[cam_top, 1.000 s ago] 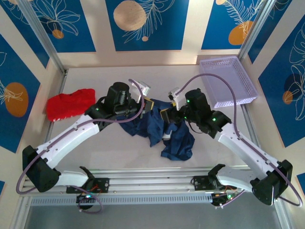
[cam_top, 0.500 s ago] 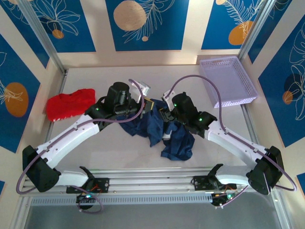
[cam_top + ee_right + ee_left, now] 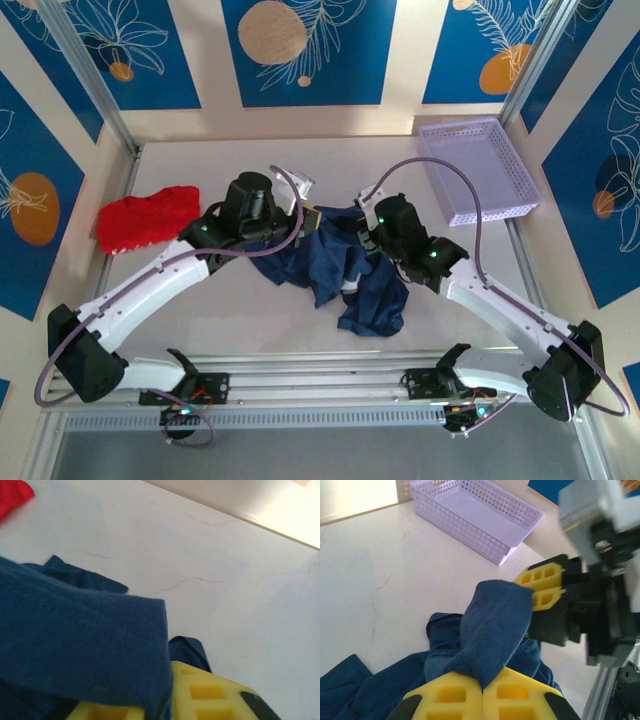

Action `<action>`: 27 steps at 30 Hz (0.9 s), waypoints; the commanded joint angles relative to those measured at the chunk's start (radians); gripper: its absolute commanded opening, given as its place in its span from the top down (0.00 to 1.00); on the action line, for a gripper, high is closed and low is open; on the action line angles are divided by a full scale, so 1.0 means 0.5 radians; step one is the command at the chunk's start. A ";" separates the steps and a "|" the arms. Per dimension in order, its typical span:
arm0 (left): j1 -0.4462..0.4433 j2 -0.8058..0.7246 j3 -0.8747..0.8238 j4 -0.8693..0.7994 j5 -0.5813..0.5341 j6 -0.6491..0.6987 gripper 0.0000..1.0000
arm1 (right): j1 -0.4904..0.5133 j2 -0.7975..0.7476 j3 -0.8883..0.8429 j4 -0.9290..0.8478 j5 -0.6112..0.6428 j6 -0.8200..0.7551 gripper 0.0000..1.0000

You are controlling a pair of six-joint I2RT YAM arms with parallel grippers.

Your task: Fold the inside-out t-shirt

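My top cam sits high behind both arm bases, looking down on the whole worktop [image 3: 240, 310]. Left wrist cam looks close over the left hand [image 3: 482, 697] toward the lilac basket [image 3: 480, 515]; right wrist cam skims the worktop toward the back wall. All three share the navy t-shirt [image 3: 330, 268].

No words, letters, numbers, brand names or signs can be read anywhere in these pictures.
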 commanded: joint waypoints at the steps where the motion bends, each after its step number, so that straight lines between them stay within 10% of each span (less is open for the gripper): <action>1: 0.020 0.055 0.033 -0.047 -0.058 0.038 1.00 | -0.119 -0.097 0.099 -0.076 -0.373 0.178 0.88; 13: 0.017 0.011 -0.103 0.111 0.173 0.035 1.00 | -0.348 0.040 0.206 -0.132 -0.713 0.354 0.82; 27: -0.021 0.076 -0.372 0.365 0.263 0.006 0.95 | -0.348 0.097 0.484 -0.240 -0.846 0.504 1.00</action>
